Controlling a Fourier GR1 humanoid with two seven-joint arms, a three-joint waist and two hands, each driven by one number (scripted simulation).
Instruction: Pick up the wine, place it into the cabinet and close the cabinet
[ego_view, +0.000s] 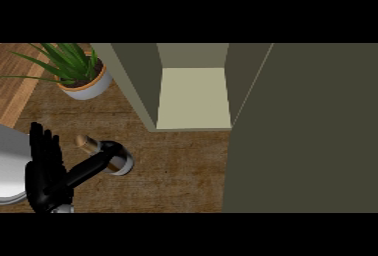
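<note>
- At the lower left of the counter (177, 165), the wine bottle (111, 155) stands upright, seen from above: cork-coloured top toward the upper left, dark body, pale base ring.
- The bottle stands well apart from the cabinet (192, 95), out in front of its opening and to the left.
- Cabinet interior shows a pale shelf; its door (303, 130) is swung wide open and fills the right side of the view. Judged: left open so the bottle can go in before closing.
- The left hand (48, 170) is beside the bottle, fingers straight and pointing up the view, thumb stretched out to the right across the bottle's side. The thumb appears to touch it; the fingers are not curled round it, so the hand is released, not grasping.
- Judged: the hand is lined up for a side grasp, with the fingers yet to wrap.
- The right hand does not show.
- A potted plant (77, 72) stands at upper left, clear of the route to the shelf.
</note>
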